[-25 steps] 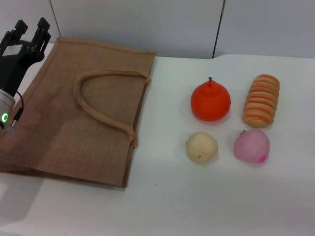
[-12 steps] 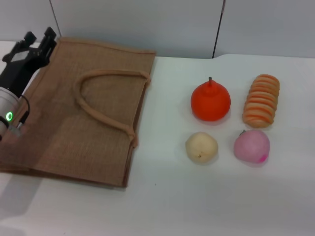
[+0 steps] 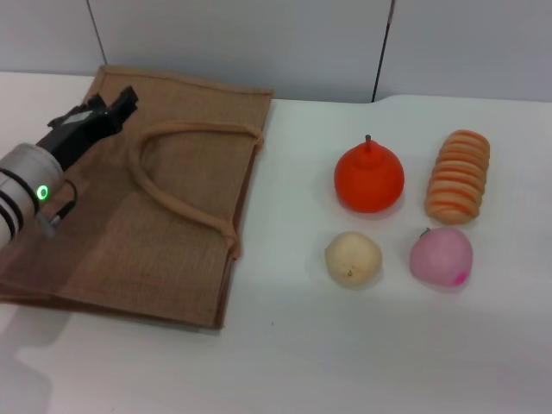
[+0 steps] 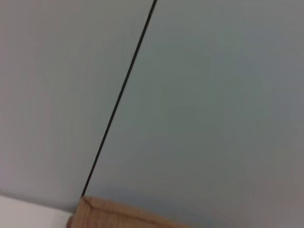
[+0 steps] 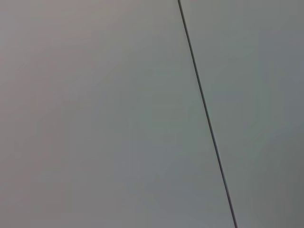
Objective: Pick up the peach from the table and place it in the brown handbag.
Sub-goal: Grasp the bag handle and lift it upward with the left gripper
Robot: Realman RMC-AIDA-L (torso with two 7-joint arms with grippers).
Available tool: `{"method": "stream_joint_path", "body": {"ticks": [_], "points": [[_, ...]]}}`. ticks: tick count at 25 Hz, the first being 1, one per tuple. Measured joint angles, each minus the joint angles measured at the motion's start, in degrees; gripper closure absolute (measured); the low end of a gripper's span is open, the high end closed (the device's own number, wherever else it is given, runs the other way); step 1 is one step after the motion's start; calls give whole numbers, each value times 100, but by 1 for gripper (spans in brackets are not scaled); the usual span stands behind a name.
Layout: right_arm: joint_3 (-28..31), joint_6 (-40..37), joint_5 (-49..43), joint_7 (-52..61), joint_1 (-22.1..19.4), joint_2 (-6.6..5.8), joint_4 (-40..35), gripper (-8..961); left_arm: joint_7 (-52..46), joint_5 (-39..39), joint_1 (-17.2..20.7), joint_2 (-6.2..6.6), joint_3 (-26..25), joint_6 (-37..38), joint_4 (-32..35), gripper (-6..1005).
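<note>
Peach [image 3: 442, 257] sits at four o'clock on the tabletop [image 3: 345, 362], untouched; left pincer [image 3: 112, 105] over the handbag [image 3: 147, 216], grip unclear, should catch a handle [image 3: 185, 203] squarely

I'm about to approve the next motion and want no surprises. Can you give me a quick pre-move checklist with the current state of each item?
1. Peach free on the table, nothing covering it: ok.
2. Peach apart from the cream fruit beside it: ok.
3. Left gripper is over the brown handbag, far from the peach: not ok for a grasp.
4. Left gripper empty: ok.
5. Handbag mouth open to take fruit: not ok, the bag lies flat.
6. Right gripper location: cannot tell, not in view.
</note>
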Motion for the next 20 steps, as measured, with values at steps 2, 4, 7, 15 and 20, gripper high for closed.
{"method": "stream_joint_path", "body": {"ticks": [2,4,7,15,20], "points": [[0,0,0,0,-2,-1,0,274,-354,354,-6,-50,0,267,253,418],[0,0,0,0,-6,-2,0,274,-674,690,-21,-89,1,504,458,420],[0,0,0,0,-6,-3,0,274,-1324,1320,-51,-104,0,733,710,423],[0,-83,0,0,-17,-13,0,274,-2961,2759,-17,-142,0,622,1508,431],[7,-87,0,0,-23,-14,0,274,-3699,3167,72,-146,33,333,1904,436]]}}
